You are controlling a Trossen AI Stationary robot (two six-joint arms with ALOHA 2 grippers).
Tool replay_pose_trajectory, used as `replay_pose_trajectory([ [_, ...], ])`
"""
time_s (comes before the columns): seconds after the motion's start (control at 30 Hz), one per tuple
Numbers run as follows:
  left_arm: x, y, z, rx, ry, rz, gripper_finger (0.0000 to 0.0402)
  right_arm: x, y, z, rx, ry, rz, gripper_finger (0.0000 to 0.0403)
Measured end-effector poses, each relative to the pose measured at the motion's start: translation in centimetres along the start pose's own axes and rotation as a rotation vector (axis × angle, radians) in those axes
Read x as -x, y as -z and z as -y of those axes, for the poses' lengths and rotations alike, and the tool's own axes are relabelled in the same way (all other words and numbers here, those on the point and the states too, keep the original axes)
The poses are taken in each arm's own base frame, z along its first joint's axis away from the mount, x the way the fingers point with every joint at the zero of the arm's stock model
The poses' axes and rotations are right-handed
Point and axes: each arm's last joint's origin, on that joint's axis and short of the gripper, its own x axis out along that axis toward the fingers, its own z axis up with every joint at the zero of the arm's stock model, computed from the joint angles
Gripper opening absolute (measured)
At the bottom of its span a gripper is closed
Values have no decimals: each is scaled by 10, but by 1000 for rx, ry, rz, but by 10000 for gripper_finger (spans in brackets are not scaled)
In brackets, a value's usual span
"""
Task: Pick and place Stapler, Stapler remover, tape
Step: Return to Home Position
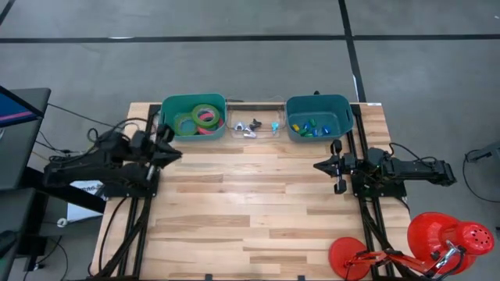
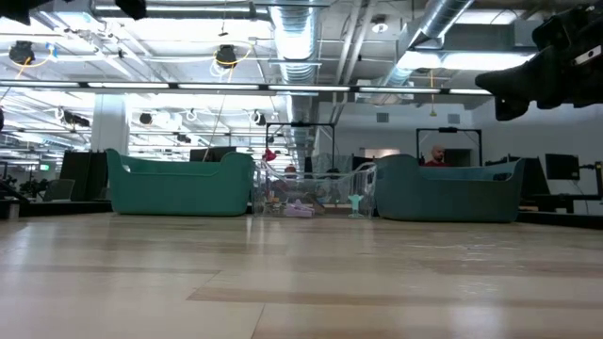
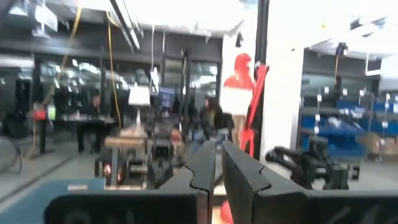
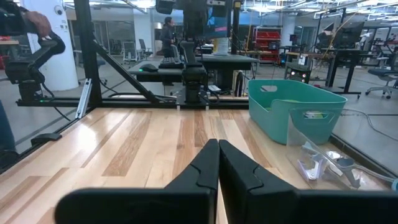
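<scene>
The tape rolls lie inside the left teal bin [image 1: 168, 109] at the table's far edge: green ones [image 1: 186, 123] and a pinkish red one [image 1: 208, 119]. A clear tray [image 1: 266, 121] beside it holds small grey staple removers [image 1: 248, 129] and a light blue one [image 1: 275, 126]. The right teal bin [image 1: 344, 113] holds small blue, green and yellow pieces [image 1: 310, 126]. My left gripper [image 1: 173, 152] hovers shut just near of the left bin. My right gripper [image 1: 319, 165] is shut, near of the right bin, pointing toward the table's left.
Bare wooden table [image 1: 250, 211] stretches from the bins to the near edge. A red desk lamp stands at the near right corner. In the right wrist view the left bin [image 4: 295, 106] and clear tray [image 4: 323, 163] lie ahead, and a person [image 4: 25, 25] stands beyond the table.
</scene>
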Motion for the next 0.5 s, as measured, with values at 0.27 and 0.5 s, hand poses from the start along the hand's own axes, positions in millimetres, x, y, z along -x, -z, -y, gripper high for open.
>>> replay_pose_trajectory([
  [0.27, 20, -9, 8, -1, -65, 159, 21, 0, 0, 0, 0, 0, 0, 1],
  [0.5, 33, 19, 6, 8, -108, 178, 21, 0, 0, 0, 0, 0, 0, 1],
])
